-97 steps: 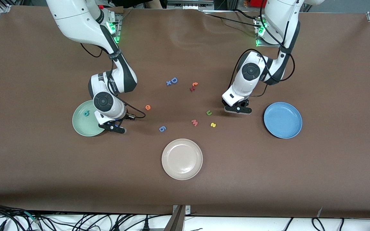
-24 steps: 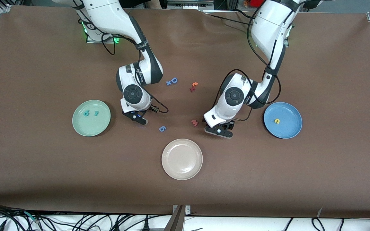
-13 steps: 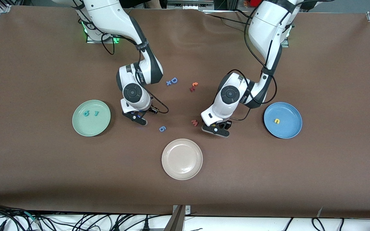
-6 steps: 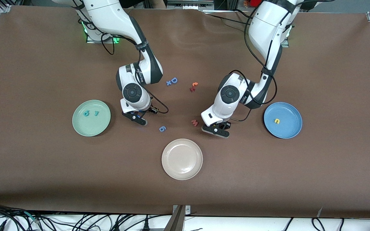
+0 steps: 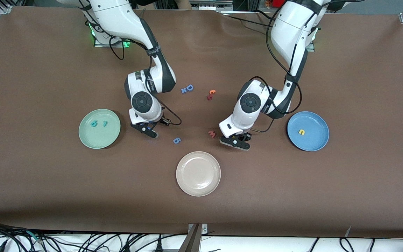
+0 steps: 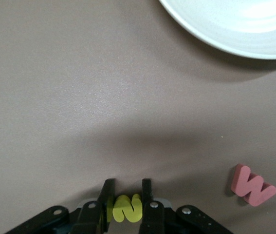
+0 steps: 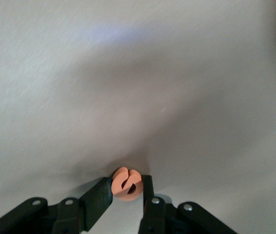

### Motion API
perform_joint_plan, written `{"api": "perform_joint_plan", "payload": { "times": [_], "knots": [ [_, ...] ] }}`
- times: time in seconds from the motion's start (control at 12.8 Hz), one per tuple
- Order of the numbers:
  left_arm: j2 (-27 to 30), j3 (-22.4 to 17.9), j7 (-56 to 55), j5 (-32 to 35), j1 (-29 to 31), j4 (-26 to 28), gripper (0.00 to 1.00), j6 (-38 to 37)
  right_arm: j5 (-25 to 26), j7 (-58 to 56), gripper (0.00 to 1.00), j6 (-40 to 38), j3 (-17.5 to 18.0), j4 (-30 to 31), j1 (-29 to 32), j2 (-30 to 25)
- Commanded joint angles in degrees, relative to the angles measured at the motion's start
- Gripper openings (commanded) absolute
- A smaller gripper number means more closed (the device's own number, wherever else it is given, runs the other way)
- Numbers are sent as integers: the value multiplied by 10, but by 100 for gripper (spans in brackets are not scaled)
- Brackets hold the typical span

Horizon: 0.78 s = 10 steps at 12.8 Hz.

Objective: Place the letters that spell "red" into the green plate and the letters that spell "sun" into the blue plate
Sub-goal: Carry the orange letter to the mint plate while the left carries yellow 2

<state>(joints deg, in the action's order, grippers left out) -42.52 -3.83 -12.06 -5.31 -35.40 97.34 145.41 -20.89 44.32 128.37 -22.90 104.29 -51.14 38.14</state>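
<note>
The green plate (image 5: 98, 139) lies toward the right arm's end of the table and holds the teal "d" (image 5: 94, 123) and the teal "r" (image 5: 105, 123). Beside that plate, low over the cloth, my right gripper (image 5: 148, 130) (image 7: 127, 181) is shut on the orange "e" (image 7: 123, 187). The blue plate (image 5: 315, 141) at the left arm's end holds the yellow "n" (image 5: 302, 132). My left gripper (image 5: 236, 141) (image 6: 127, 185) is down at the table beside the pink "M" (image 5: 212, 133), open around the yellow "s" (image 6: 126, 208).
A cream plate (image 5: 198, 185) (image 6: 215, 29) lies nearest the front camera, mid-table. A periwinkle "6" (image 5: 176, 140) lies between the grippers. A blue "D" with a small "x" (image 5: 187, 88) and a red and orange pair (image 5: 211, 94) lie farther from the front camera.
The left gripper's fingers are still open around the yellow "s". The right gripper, holding the orange "e", has shifted slightly toward the green plate.
</note>
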Motion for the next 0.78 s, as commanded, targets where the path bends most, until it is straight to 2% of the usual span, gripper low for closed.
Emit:
{"api": "perform_joint_plan", "payload": {
  "times": [0.0, 0.16, 0.31, 0.39, 0.7],
  "knots": [
    [-12, -6, -14, 14, -12, -4, 28, 13, 16, -5, 12, -27, -12, -8, -5, -7],
    [-12, -6, -14, 14, -13, -4, 28, 13, 16, -9, 9, -28, -14, -8, -5, -8],
    [-12, -6, -14, 14, -12, -4, 27, 13, 29, -42, 10, -67, -43, -8, -5, -25],
    [-12, -6, -14, 14, -13, -4, 16, 13, 29, -80, 9, -98, -67, -8, -5, -36],
    [-12, -6, -14, 14, -12, -4, 16, 13, 29, -234, 9, -188, -166, -7, -4, -53]
  ]
}}
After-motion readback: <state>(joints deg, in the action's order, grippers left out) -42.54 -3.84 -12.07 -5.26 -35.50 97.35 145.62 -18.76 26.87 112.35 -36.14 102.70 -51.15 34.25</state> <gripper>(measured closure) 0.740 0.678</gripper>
